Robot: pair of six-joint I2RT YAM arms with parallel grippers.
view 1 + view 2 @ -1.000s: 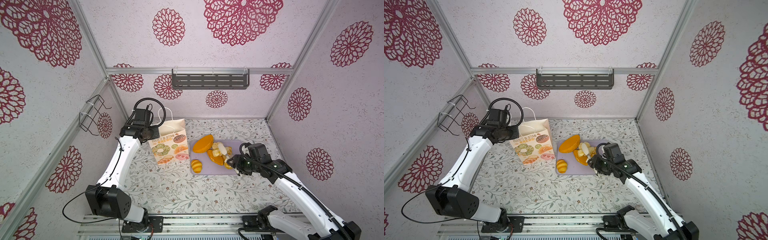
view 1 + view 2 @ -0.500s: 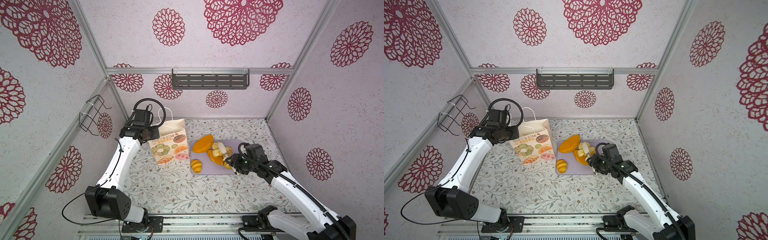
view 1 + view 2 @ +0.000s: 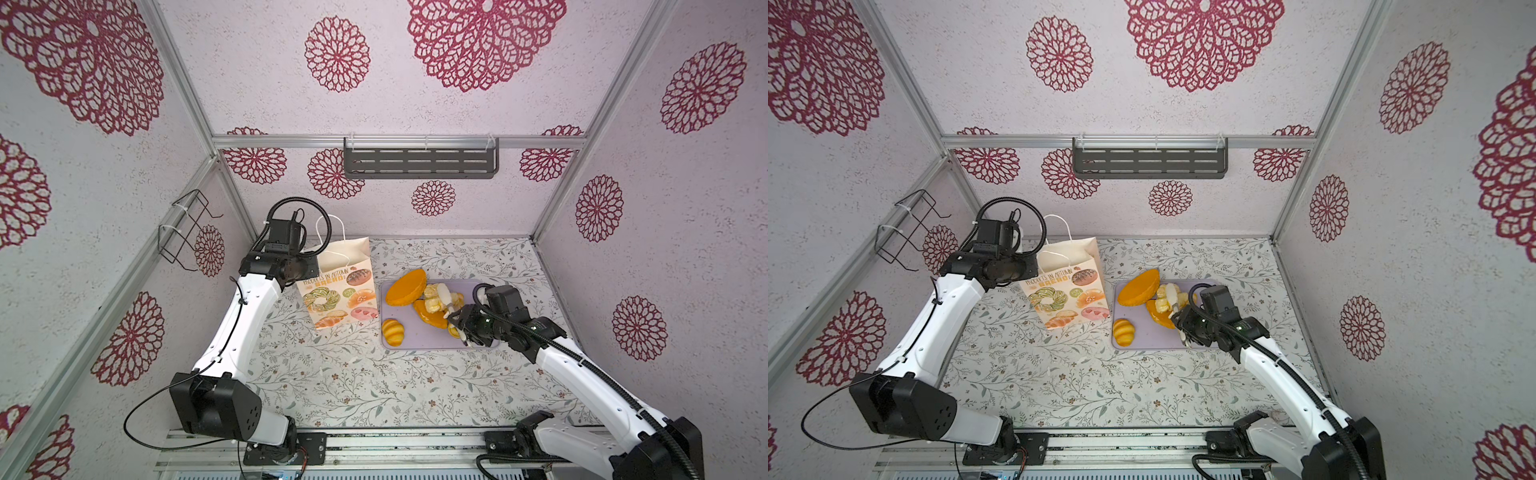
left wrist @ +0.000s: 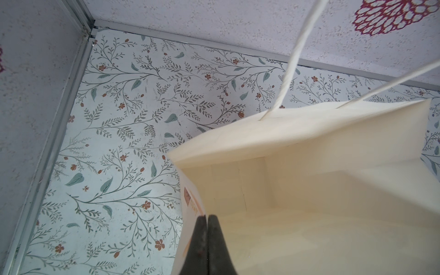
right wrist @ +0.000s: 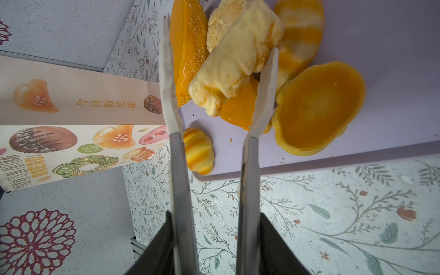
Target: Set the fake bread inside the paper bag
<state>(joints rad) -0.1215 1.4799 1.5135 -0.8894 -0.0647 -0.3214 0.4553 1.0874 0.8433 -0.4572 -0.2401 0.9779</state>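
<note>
A: Right pincer?
B: Clamped on metal tongs, arms squeezed partway. White tips straddle the pale cream roll on top of the heap. One tip touches it, the other side I can't tell. Tongs probably because the glossy loaves are too bulky for bare jaws.
A: Rest of the fake bread?
B: All on the lilac tray. Big orange loaf at the tray's 11 o'clock, striped bun alone at 8 o'clock.
A: Left pincer?
B: Pressed together, pinching the paper bag rim at the mouth's 9 o'clock. Reads as bracing it upright and open for the drop. No loaf shows inside.
A: Bag position?
B: Standing on the tabletop, just beside the tray, at its 9 o'clock. Short carry.
</note>
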